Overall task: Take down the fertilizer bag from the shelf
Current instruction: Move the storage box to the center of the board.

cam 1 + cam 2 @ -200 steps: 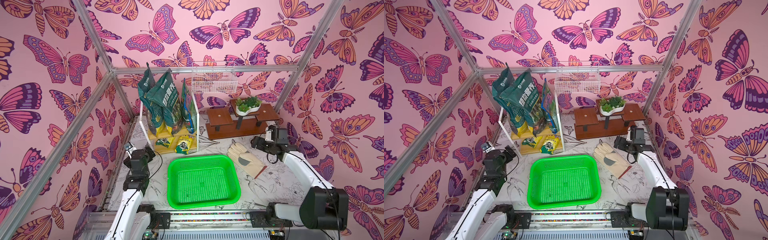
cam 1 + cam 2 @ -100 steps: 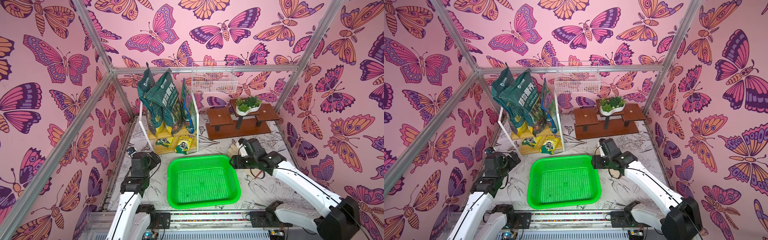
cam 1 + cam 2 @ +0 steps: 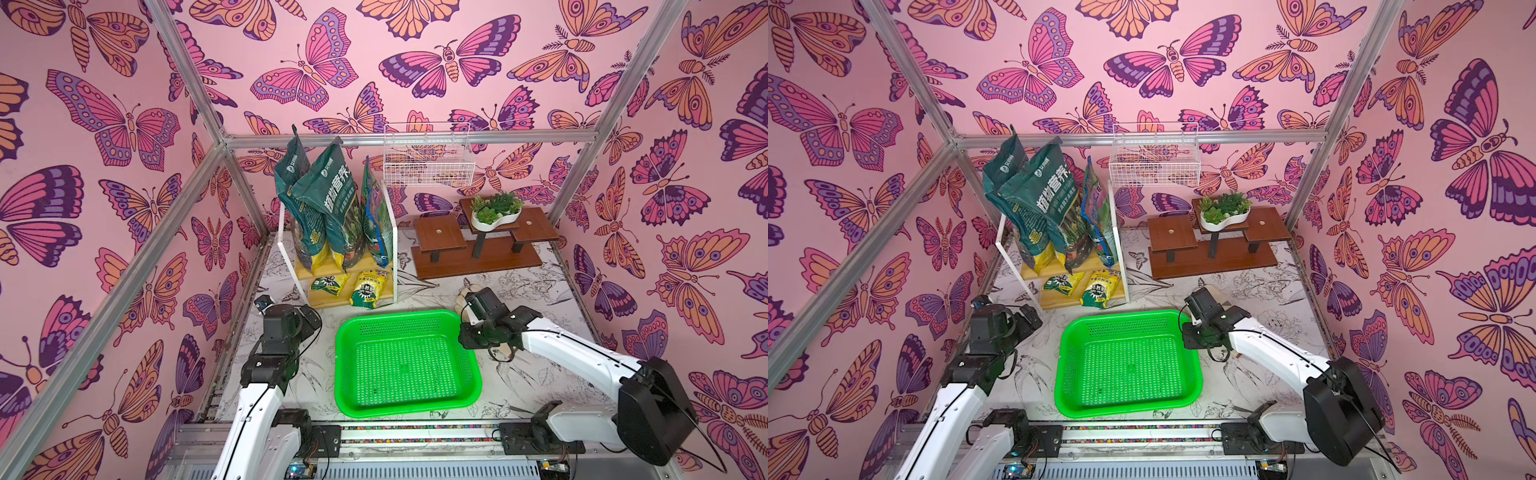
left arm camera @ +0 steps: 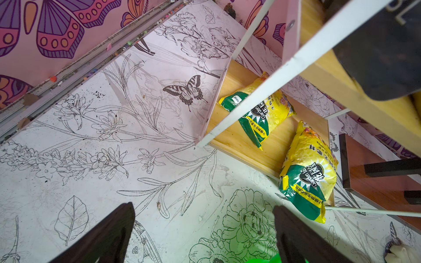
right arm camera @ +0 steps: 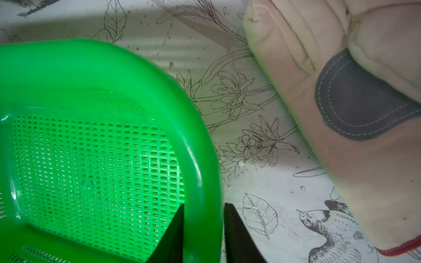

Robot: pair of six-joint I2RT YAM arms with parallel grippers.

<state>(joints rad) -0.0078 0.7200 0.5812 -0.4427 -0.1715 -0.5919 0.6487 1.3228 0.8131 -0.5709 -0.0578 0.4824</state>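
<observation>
Right wrist view first. Catches what neither top view resolves: right gripper (image 5: 204,206) pinching the smooth, glossy rim of the green plastic basket (image 5: 68,59), with one black finger inside the perforated wall and one outside. Shows just beside it a cream fabric work glove (image 5: 296,57) with a dark stitched patch and a red cuff edge, lying on the flower-printed table (image 5: 262,193).

Left wrist view next. Shows left gripper (image 4: 202,207) spread wide above the printed tabletop, with nothing between the fingers. Picks out two crinkly yellow-and-green fertilizer packets (image 4: 307,173) lying flat on the lower wooden board of the shelf (image 4: 239,139), the nearer one reaching past its front edge.

Seen whole only in both top views: tall upright bags (image 3: 328,208), two dark teal and one multicoloured, leaning together on the shelf's upper board between thin white frame posts. Also a white wire basket (image 3: 428,158) on the back wall, and a dark brown stepped stand (image 3: 478,249) bearing a white planter of succulents (image 3: 496,212).
</observation>
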